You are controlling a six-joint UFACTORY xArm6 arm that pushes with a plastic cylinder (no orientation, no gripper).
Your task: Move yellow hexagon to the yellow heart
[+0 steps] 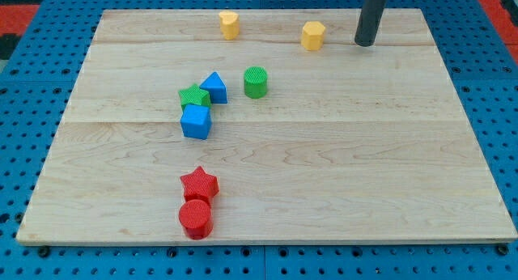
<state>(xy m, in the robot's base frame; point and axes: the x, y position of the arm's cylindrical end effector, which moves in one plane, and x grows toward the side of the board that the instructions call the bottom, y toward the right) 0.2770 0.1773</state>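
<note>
Two yellow plastic blocks sit near the top edge of the pale wooden board (324, 175): the yellow heart (229, 24) toward the upper middle of the frame, and the yellow hexagon (313, 35) to its right, the two apart with bare wood between them. My tip (365, 43), the lower end of the dark straight rod, stands at the upper right of the frame, near the yellow hexagon's right side but not touching it. That placement makes sense for the job, as I judge it: the heart lies to the left of the hexagon, so a tip on the hexagon's far right side lines up a leftward shove along the top of the board. There is no pincer here to be released or clenched; the rod holds nothing and can only push. The other blocks lie well out of that path: a green cylinder (255, 82), a blue triangular block (214, 86), a green star (193, 96) and a blue cube (196, 121) cluster left of centre, and a red star (199, 184) touches a red cylinder (196, 218) at the lower left. The push seems not yet begun.
</note>
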